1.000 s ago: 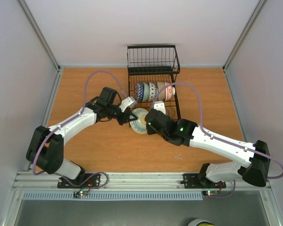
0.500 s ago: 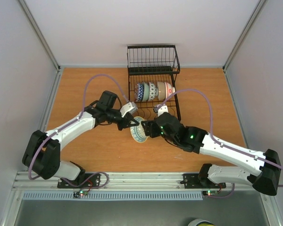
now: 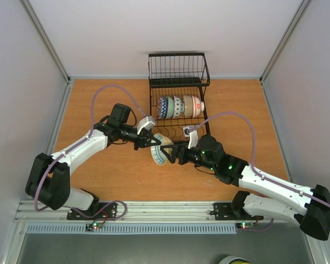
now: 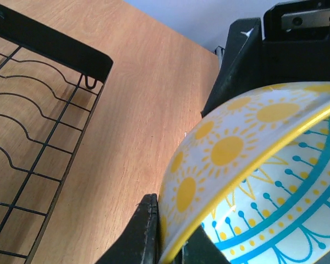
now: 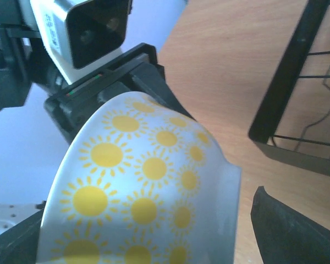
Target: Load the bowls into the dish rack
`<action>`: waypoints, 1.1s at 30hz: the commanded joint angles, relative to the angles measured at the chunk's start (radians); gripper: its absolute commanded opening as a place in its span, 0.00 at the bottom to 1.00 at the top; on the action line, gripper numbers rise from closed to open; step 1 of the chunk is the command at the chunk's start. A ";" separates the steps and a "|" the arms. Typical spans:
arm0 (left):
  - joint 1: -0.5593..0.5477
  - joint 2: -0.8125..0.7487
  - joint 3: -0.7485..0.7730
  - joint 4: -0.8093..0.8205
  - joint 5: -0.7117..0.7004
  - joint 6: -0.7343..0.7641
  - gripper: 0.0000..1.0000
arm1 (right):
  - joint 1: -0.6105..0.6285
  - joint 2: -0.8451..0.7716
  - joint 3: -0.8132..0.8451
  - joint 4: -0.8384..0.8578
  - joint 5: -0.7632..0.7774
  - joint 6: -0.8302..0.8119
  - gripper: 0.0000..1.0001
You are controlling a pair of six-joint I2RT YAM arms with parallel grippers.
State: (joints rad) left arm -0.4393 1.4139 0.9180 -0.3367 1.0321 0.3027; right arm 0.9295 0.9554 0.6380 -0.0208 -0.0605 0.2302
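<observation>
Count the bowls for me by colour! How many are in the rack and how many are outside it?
Blue-patterned bowls in the rack: 2
Red-patterned bowl in the rack: 1
Yellow sun bowl, outside the rack: 1
Total: 4 bowls, as far as the top view shows.

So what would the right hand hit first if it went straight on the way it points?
The sun-patterned bowl, sitting between the fingers of the right hand; the left hand seems just beyond it.
</observation>
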 commanded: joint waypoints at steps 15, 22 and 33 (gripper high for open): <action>0.056 -0.016 0.012 0.101 0.184 -0.067 0.00 | -0.050 0.105 -0.055 0.245 -0.333 0.080 0.01; 0.056 -0.033 0.001 0.137 0.115 -0.090 0.66 | -0.052 0.099 0.040 0.026 -0.194 -0.008 0.01; 0.056 -0.190 -0.140 0.404 -0.472 -0.231 0.88 | -0.091 0.263 0.405 -0.480 0.350 -0.144 0.01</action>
State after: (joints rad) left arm -0.3836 1.2861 0.8047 -0.0883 0.8722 0.1249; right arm 0.8501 1.1458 0.8906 -0.3294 0.0189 0.1635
